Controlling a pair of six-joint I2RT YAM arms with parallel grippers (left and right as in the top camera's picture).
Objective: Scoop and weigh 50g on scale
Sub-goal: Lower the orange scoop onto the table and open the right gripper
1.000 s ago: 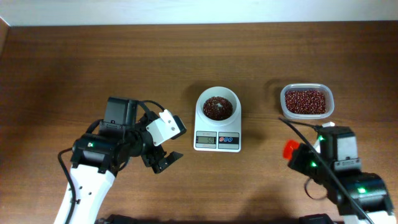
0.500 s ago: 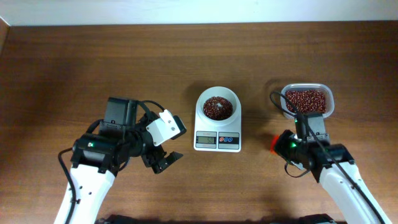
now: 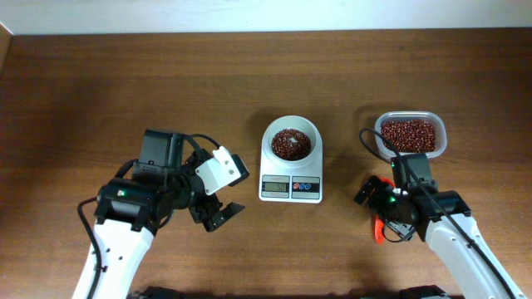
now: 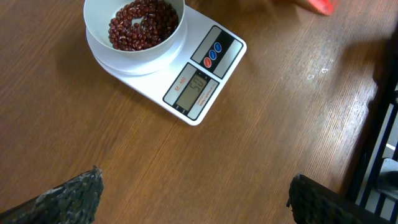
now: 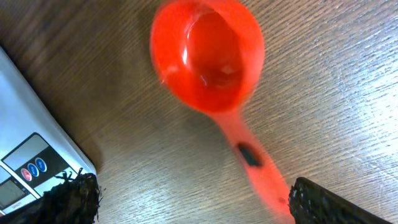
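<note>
Beans (image 3: 291,143), dark red-brown, sit heaped in the round white bowl (image 3: 268,138) on the scale (image 3: 291,188) at the middle of the table (image 3: 125,83). The supply tub (image 3: 441,141) stands well apart to the scale's right. The orange-red scoop (image 5: 208,56) lies empty on the wood near the scale's corner, between the widely spread fingers (image 5: 74,196) of the right gripper (image 5: 196,199), which grips nothing. That suggests scooping is finished and the tool is parked off the platform so it adds no weight. The left gripper (image 4: 196,200) hangs with jaws apart and empty, its camera facing the display (image 4: 193,87), probably to check for 50g. The digits appear to read about 50. The scoop is blurred, and its handle end is cut off by the frame.
</note>
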